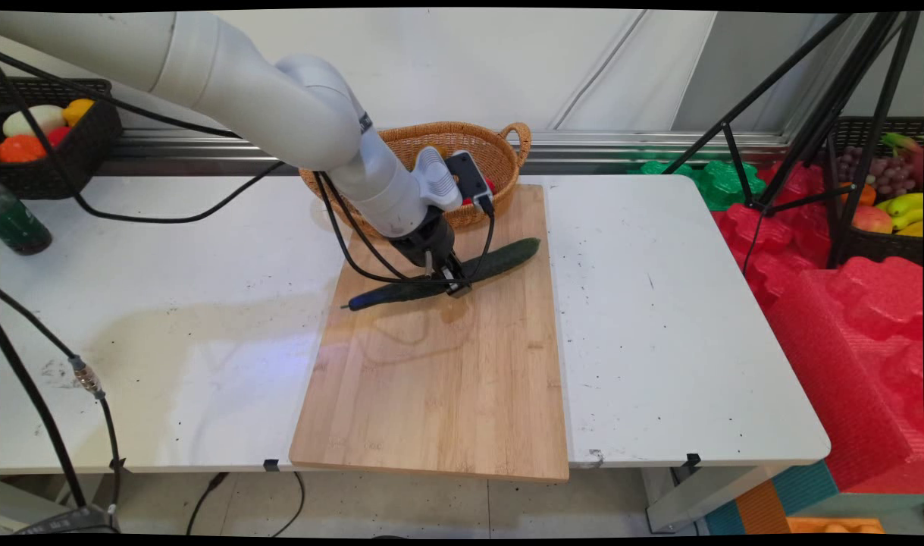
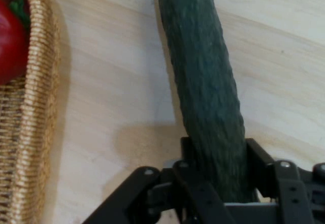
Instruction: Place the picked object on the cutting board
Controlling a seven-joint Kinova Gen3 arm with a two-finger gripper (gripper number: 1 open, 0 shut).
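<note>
A long dark green cucumber (image 1: 507, 258) (image 2: 203, 82) lies slanted across the far part of a wooden cutting board (image 1: 446, 379) (image 2: 111, 82). My gripper (image 1: 450, 282) (image 2: 218, 183) is down at the cucumber's middle, with one finger pressed against each side, shut on it. Whether the cucumber still rests on the board or hangs just above it is not clear. Just beyond the board stands a woven wicker basket (image 1: 499, 152) (image 2: 30, 132) holding a red fruit (image 2: 10, 46). The arm hides much of the basket's inside in the main view.
A black basket of fruit (image 1: 90, 144) and a dark green bottle (image 1: 18, 224) stand at the table's back left. Right of the table are a black tripod (image 1: 810, 114), red foam blocks (image 1: 848, 303) and another fruit basket (image 1: 886, 189). Black cables trail over the board's far left corner.
</note>
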